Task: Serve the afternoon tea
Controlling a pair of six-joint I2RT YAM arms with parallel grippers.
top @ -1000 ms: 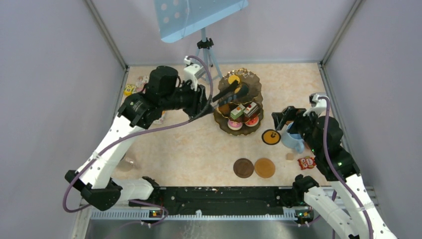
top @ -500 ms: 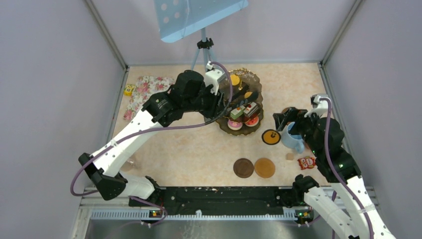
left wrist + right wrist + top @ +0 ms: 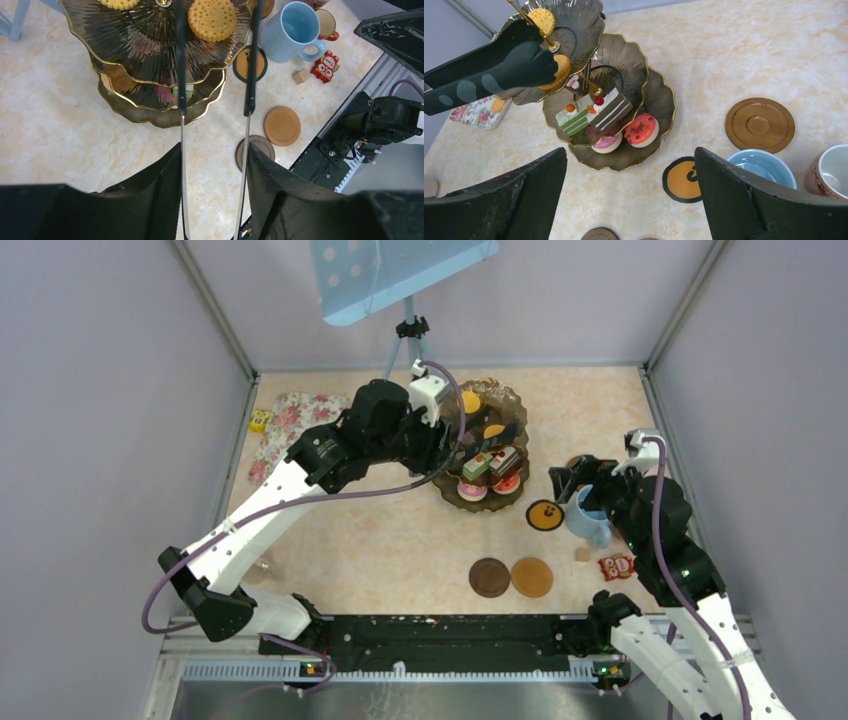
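Note:
The dark three-tier stand (image 3: 480, 507) holds several small cakes (image 3: 642, 130) on its lower tiers and two orange tarts on top. My left gripper (image 3: 440, 445) is half open, holding the black tongs (image 3: 181, 75). The tong arms reach over the top tier, one on each side of a tart (image 3: 212, 19) without squeezing it. My right gripper (image 3: 630, 155) is open and empty, hovering by the light blue mug (image 3: 588, 518). An orange-brown mug (image 3: 325, 24) stands behind it. Two brown coasters (image 3: 489, 577) lie near the front and a third (image 3: 760, 125) beside the stand.
A black-rimmed orange disc (image 3: 545, 515) lies between the stand and the blue mug. A floral mat (image 3: 290, 420) lies at the back left. A red toy (image 3: 616, 566) and a small wooden block (image 3: 581, 554) lie at the right. A tripod (image 3: 408, 335) stands behind the stand.
My left arm has shifted slightly right, keeping the tongs over the stand's top tier, where a second tart now lies. The right arm has not moved.

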